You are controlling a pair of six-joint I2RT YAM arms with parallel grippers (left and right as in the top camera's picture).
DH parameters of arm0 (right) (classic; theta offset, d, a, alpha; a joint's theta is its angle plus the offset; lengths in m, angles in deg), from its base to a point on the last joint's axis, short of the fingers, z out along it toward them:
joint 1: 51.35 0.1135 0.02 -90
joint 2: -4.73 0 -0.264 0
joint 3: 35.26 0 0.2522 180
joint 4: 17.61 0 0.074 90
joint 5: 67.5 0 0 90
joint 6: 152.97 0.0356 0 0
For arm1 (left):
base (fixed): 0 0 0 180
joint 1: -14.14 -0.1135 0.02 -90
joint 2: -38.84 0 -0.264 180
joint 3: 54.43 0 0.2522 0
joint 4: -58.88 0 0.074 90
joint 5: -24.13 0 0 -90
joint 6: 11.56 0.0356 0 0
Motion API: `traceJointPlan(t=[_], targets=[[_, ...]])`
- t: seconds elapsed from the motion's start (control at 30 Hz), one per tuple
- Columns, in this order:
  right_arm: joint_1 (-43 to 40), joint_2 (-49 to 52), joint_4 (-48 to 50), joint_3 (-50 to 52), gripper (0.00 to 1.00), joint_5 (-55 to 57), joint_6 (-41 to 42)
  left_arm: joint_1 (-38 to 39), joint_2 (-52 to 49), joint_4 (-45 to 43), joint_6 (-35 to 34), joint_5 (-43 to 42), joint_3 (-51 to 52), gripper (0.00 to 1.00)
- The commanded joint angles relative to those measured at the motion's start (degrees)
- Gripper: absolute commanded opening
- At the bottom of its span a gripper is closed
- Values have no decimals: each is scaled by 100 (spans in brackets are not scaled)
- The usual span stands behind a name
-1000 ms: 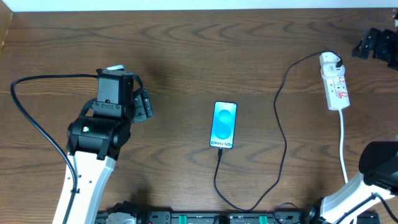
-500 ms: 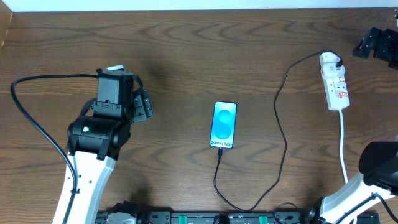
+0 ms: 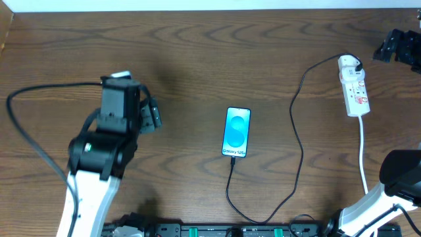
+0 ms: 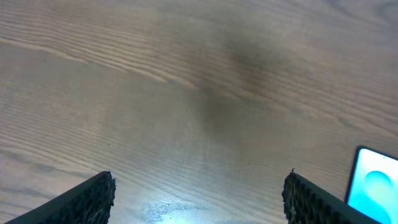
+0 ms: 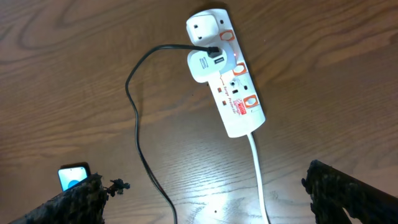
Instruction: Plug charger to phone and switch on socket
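The phone lies flat mid-table, blue screen lit; it also shows in the left wrist view and the right wrist view. The charger cable runs from the phone's near end, loops along the front edge and rises to a white plug seated in the white socket strip, also seen in the right wrist view. My left gripper is open and empty, left of the phone. My right gripper is open and empty, high at the far right beside the strip.
The strip's white cord runs toward the front edge past my right arm base. A thick black robot cable loops left of the left arm. Bare wooden tabletop lies beyond the phone.
My left arm has shifted slightly, its wrist and gripper moving a little toward the front and left. The phone, cable, strip and right gripper have not moved.
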Motion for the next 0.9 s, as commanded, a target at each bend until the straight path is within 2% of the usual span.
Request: traceJointPlan(t=[0.0, 0.23, 0.37, 0.5, 0.67, 0.87], targets=[[-13, 13, -9, -48, 99, 22, 37, 7, 682, 11, 33, 72, 352, 86], [-13, 13, -9, -48, 99, 22, 37, 7, 2221, -63, 35, 79, 1880, 86], [-13, 13, -9, -48, 99, 22, 37, 4, 3073, -664, 35, 79, 2660, 86], [-13, 13, -9, -48, 99, 22, 37, -125, 3917, -1840, 33, 72, 3495, 86], [-13, 13, -9, -48, 99, 22, 37, -321, 4909, -3834, 35, 50, 4747, 86], [-13, 13, -9, -48, 99, 22, 37, -662, 5545, -5202, 35, 28, 5661, 86]])
